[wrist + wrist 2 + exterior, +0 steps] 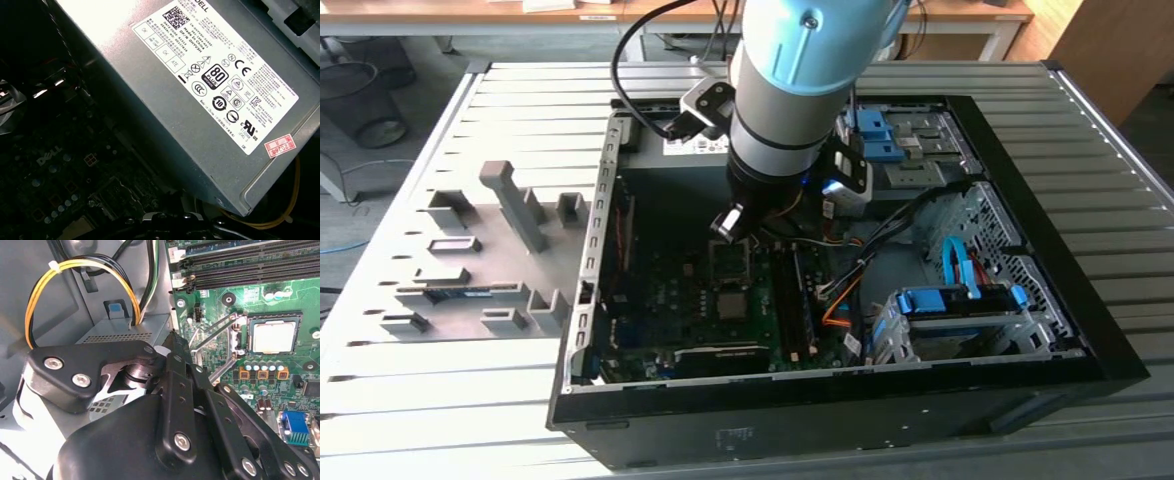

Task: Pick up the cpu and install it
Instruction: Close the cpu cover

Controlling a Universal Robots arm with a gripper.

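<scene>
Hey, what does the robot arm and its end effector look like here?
The arm is a thick silver-grey tube with a light blue joint cap and a black band lower down. A black cable loops off it. The end effector is matte black, built from flat linkage bars joined by silver screws.

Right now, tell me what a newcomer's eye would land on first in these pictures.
The pale blue robot arm plunging into the open computer case at the middle of the exterior view. In the second wrist view, the silvery cpu sits in its socket on the green motherboard, the metal frame swung open beside it. The grey power supply with its label crosses the first wrist view.
</scene>
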